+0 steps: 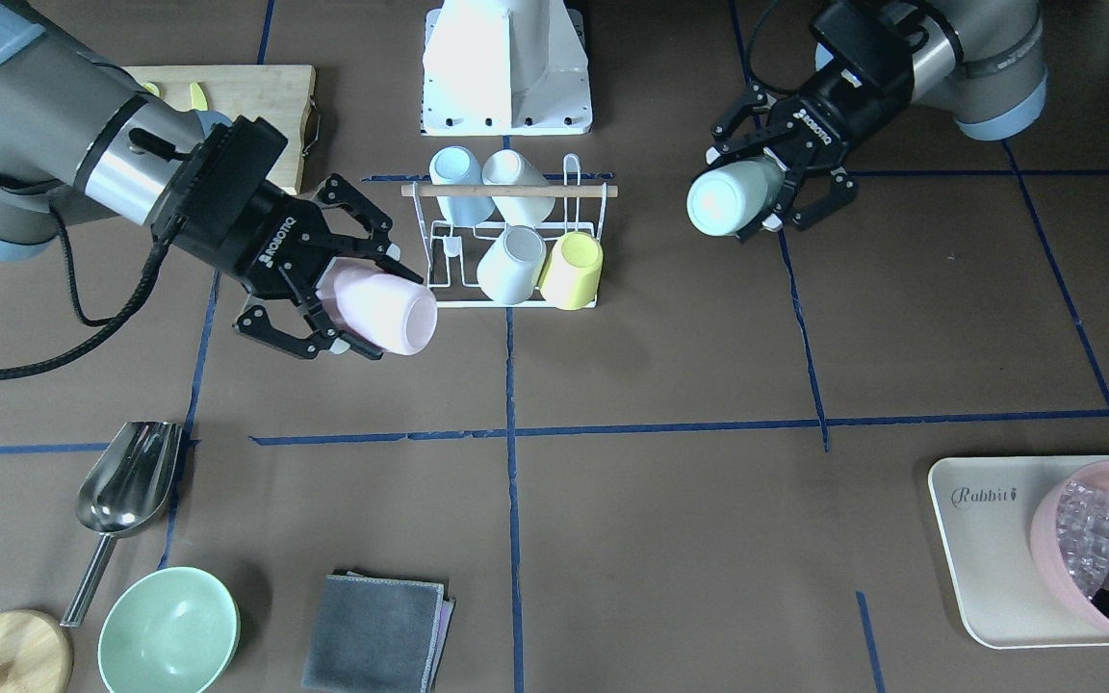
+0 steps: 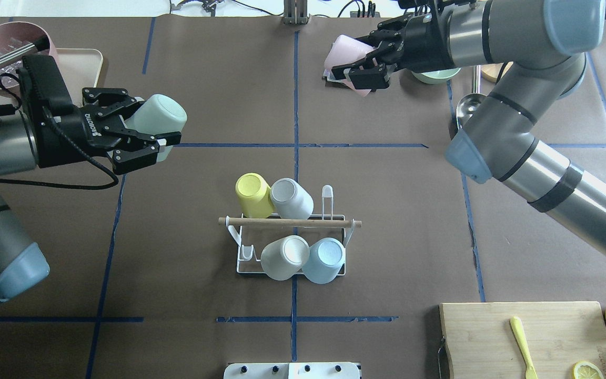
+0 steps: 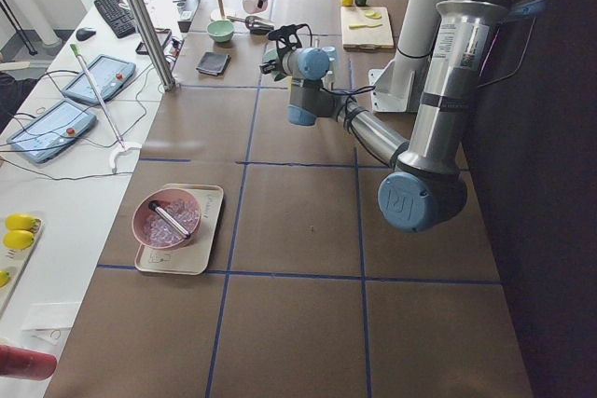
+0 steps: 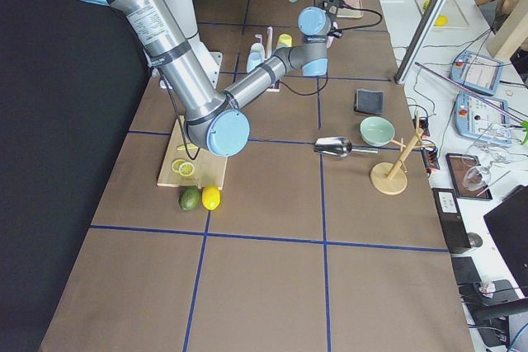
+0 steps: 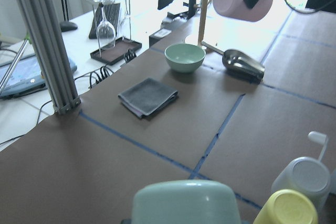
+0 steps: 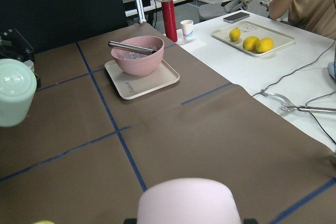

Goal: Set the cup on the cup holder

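The cup holder (image 2: 290,222) stands mid-table, straight out from the robot's base (image 1: 506,67), with four cups (image 2: 284,257) on its prongs, two in each row. Off to the robot's left of it, the left gripper (image 2: 150,121) holds a cup (image 2: 161,113) up off the table. Out past the holder on the right, the right gripper (image 2: 355,59) holds a second cup (image 2: 342,52) in the air. At the far right corner a folded cloth (image 1: 376,630), a bowl (image 1: 167,630), a scoop (image 1: 126,481) and a wooden stand (image 1: 1,654) lie close together. The far left corner has a tray (image 1: 983,539) carrying a bowl of ice cubes (image 1: 1060,553). A cutting board (image 2: 482,342) sits near the robot on its right
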### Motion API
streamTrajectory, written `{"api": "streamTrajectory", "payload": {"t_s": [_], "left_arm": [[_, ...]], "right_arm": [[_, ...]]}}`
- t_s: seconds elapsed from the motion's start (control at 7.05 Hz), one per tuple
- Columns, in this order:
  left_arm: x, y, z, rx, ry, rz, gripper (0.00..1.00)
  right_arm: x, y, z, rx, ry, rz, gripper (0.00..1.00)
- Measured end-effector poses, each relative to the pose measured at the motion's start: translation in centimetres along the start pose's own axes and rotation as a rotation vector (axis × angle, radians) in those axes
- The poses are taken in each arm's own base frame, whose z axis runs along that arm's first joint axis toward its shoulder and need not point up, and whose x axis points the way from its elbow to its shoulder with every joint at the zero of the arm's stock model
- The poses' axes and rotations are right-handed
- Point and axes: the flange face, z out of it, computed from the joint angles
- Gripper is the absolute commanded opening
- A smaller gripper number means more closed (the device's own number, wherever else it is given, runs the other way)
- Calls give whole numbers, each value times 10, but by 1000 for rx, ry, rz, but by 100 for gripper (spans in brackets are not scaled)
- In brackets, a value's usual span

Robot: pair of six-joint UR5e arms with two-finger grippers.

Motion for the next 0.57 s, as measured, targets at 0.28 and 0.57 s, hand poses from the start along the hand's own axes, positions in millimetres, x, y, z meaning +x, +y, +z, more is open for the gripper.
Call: {"api": "streamTrajectory", "payload": {"t_s": [0.28,0.57], "left_arm": [[67,15,11,154,51,-60,2],[118,34,9,292,99,-137,3]], "right_arm": [[-58,28,20,168,-96,58,0],[-97,52,27,244,-200,76,0]]}}
